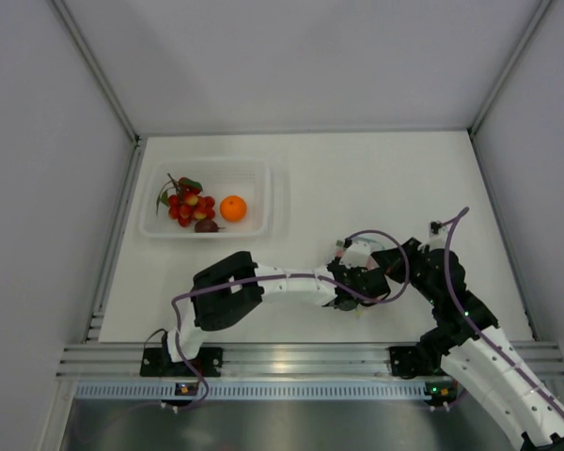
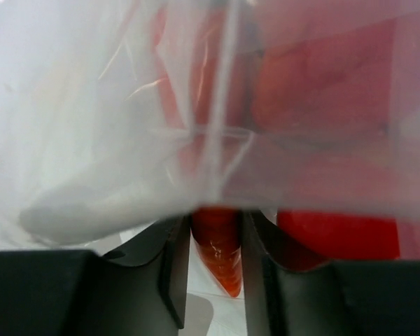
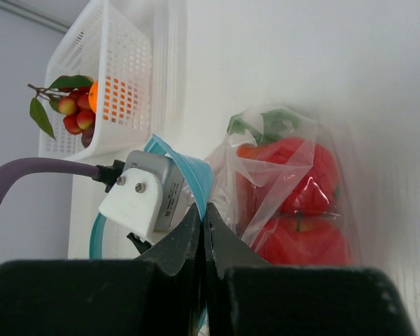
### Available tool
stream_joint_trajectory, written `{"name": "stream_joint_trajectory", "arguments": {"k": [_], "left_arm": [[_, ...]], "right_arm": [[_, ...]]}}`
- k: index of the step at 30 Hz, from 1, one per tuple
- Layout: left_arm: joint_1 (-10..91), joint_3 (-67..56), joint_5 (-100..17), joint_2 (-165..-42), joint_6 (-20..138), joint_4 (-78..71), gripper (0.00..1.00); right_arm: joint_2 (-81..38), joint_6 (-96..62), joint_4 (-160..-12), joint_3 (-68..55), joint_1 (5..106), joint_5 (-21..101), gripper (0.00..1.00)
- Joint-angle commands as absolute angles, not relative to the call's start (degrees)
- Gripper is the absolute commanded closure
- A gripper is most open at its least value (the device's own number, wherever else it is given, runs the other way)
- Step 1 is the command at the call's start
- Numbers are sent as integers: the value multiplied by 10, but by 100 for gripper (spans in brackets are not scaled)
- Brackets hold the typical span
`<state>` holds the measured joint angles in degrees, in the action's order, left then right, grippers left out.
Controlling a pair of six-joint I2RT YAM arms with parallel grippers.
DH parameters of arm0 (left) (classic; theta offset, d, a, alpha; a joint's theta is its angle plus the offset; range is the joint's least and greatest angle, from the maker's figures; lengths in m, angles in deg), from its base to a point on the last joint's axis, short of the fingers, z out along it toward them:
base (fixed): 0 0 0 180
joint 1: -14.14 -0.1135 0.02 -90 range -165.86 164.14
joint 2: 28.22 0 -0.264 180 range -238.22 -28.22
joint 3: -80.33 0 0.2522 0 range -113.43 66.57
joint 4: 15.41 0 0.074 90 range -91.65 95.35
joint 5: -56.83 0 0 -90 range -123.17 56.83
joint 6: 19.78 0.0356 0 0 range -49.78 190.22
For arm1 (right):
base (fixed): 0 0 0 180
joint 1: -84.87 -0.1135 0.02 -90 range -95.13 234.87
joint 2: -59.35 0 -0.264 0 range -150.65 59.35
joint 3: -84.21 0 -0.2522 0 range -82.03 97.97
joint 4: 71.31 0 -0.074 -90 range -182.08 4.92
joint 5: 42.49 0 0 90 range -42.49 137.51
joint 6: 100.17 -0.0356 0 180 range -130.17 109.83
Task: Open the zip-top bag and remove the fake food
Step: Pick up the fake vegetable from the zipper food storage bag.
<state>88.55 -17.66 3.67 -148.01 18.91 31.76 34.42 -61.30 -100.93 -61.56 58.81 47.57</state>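
The zip-top bag (image 3: 266,182) lies on the table with its teal zip strip (image 3: 189,164) pulled open. My right gripper (image 3: 204,213) is shut on that strip. My left gripper (image 2: 215,227) reaches inside the bag, its wrist camera (image 3: 147,192) ringed by the strip, and is shut on an orange-red carrot (image 2: 220,259). Two red round fruits (image 3: 301,175) and the carrot's green top (image 3: 266,122) show through the plastic. In the top view the two grippers, left (image 1: 346,287) and right (image 1: 381,272), meet over the bag and hide it.
A white perforated basket (image 1: 263,178) stands at the back left. It holds a red berry cluster (image 1: 186,205), an orange (image 1: 233,208) and a dark piece (image 1: 207,225). White walls enclose the table on three sides.
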Motion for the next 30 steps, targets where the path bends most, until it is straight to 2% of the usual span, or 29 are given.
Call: {"name": "stream_joint_trajectory", "arguments": {"k": [1, 2, 3, 5, 10, 13, 14, 15, 20, 22, 23, 25, 26, 30], "left_arm": [[883, -188, 15, -1503, 191, 288, 73], [882, -185, 16, -1493, 186, 287, 82], [882, -180, 20, -1489, 184, 288, 85], [882, -177, 24, -1472, 179, 286, 100], [886, -160, 22, -1434, 179, 269, 100], [886, -142, 23, -1407, 178, 247, 89], [886, -142, 29, -1403, 179, 247, 72], [886, -143, 33, -1402, 183, 248, 68], [884, -157, 57, -1399, 206, 248, 65], [883, -167, 65, -1400, 216, 248, 61], [883, -170, 75, -1399, 218, 248, 51], [882, -174, 84, -1398, 224, 247, 39], [882, -176, 88, -1400, 228, 247, 37], [880, -196, 95, -1405, 244, 245, 38]], "right_arm": [[348, -611, -983, -610, 575, 399, 100], [347, -608, -984, -608, 574, 401, 100], [345, -603, -989, -603, 574, 402, 100], [343, -597, -998, -595, 574, 402, 100], [319, -560, -1020, -571, 561, 407, 100], [309, -539, -1047, -553, 535, 439, 100], [308, -536, -1052, -551, 529, 456, 100], [307, -533, -1057, -550, 524, 462, 100], [303, -533, -1056, -557, 502, 472, 100], [299, -531, -1056, -559, 497, 472, 100], [297, -529, -1056, -559, 496, 472, 100], [294, -529, -1056, -559, 493, 472, 100], [292, -528, -1056, -559, 491, 472, 100], [290, -528, -1054, -562, 490, 472, 100]]}}
